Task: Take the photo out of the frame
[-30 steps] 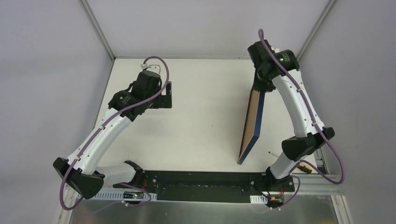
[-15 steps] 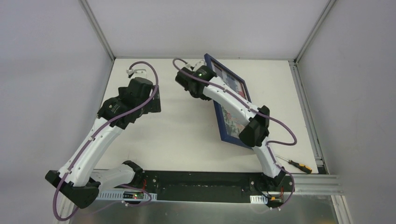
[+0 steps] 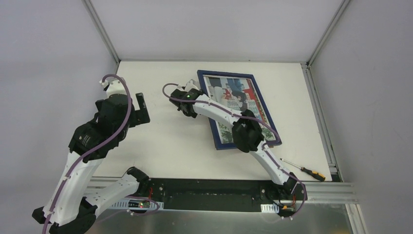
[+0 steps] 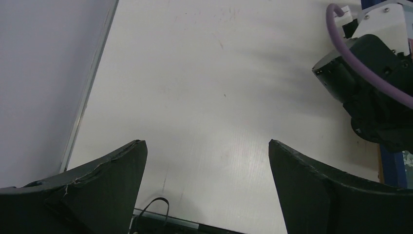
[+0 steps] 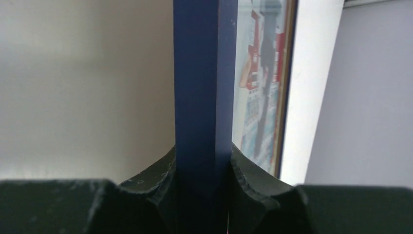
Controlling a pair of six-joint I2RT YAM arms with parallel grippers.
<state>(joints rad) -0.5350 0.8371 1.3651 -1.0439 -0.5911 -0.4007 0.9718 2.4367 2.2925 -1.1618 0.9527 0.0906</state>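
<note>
The dark-blue frame [image 3: 229,73] lies face up, or nearly so, on the right half of the table. The colourful photo [image 3: 238,100] shows behind its glass. My right gripper [image 3: 199,96] is shut on the frame's left edge. In the right wrist view the blue edge [image 5: 197,73] runs up from between the fingers of the right gripper [image 5: 202,156], with the photo [image 5: 258,73] to its right. My left gripper [image 3: 144,109] is open and empty, well left of the frame. In the left wrist view the left gripper [image 4: 206,144] hangs over bare table.
A screwdriver [image 3: 304,169] with a yellow-and-black handle lies near the table's front right corner. The right arm's wrist [image 4: 370,73] shows at the right of the left wrist view. Grey walls enclose the table on three sides.
The right arm has swung the frame from standing on edge with its brown back showing to lying with the photo up, further left. The left arm has drawn back to the left.
</note>
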